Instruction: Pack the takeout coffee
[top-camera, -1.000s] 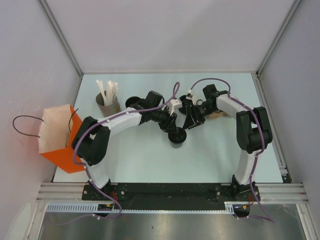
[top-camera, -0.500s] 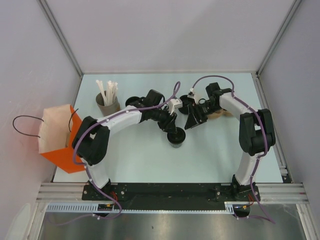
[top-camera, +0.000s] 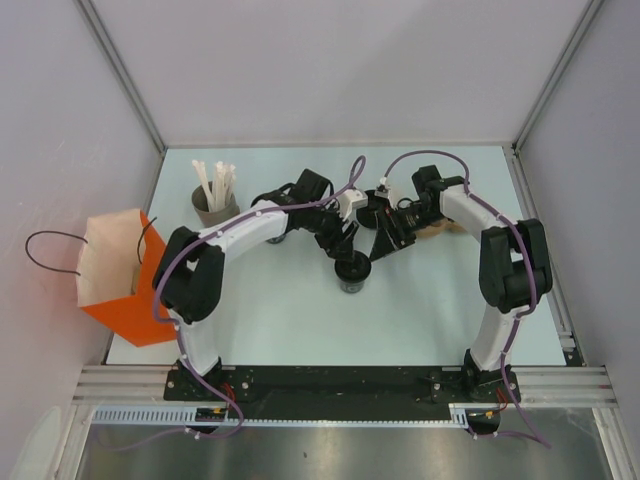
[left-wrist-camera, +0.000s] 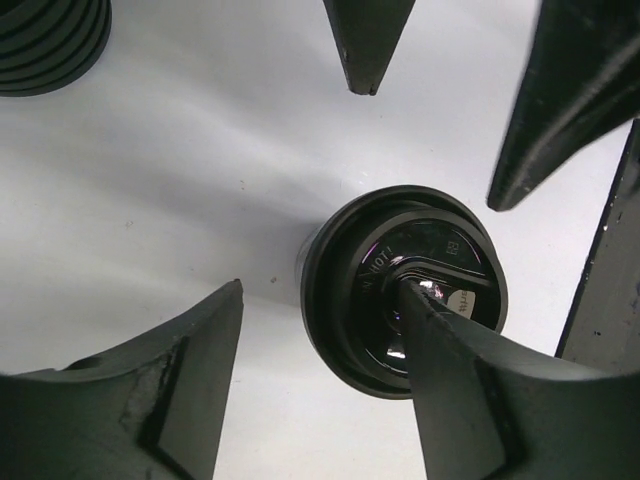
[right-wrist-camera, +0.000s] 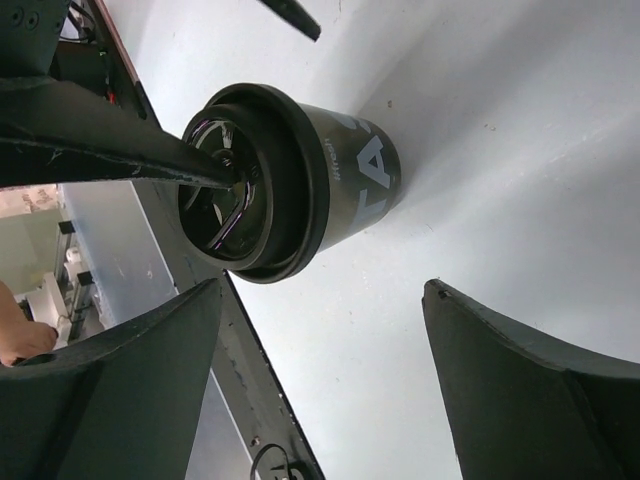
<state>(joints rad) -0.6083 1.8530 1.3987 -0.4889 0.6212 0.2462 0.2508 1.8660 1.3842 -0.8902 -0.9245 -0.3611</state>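
**Takeout coffee** (top-camera: 352, 273): black lidded cup, upright at mid-bench (top-camera: 270, 320), between the two arms.
**Left hand** (top-camera: 342, 243): just behind and above the cup, spread wide, holding nothing. One fingertip (left-wrist-camera: 415, 300) lies over the cup's top.
**Right hand** (top-camera: 386, 240): wide open, empty. The cup stands just ahead of its fingers, not between them.

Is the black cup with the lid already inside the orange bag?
No, the cup stands on the table near its middle, while the orange bag sits apart at the table's left edge.
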